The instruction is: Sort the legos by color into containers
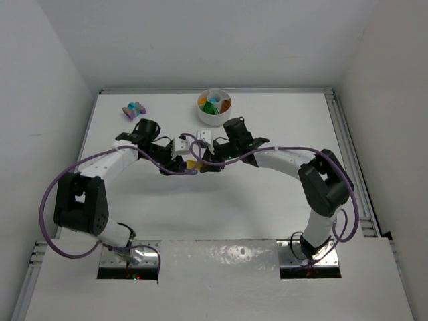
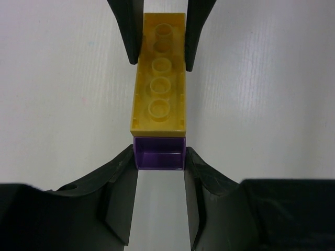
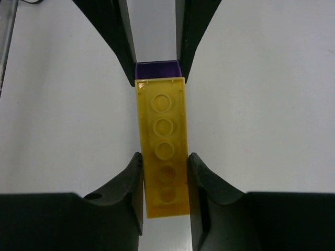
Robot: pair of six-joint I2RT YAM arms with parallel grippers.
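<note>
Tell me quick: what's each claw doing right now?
Left claw: closed on the purple brick.
Right claw: closed on the yellow brick.

A white table [image 1: 221, 214] stands between plain white walls [image 1: 40, 100] at left, far and right. A metal rail [image 1: 346, 150] runs along its right edge (a thinner one along the far edge), and a shiny metal plate [image 1: 221, 257] lies at the near edge.
</note>
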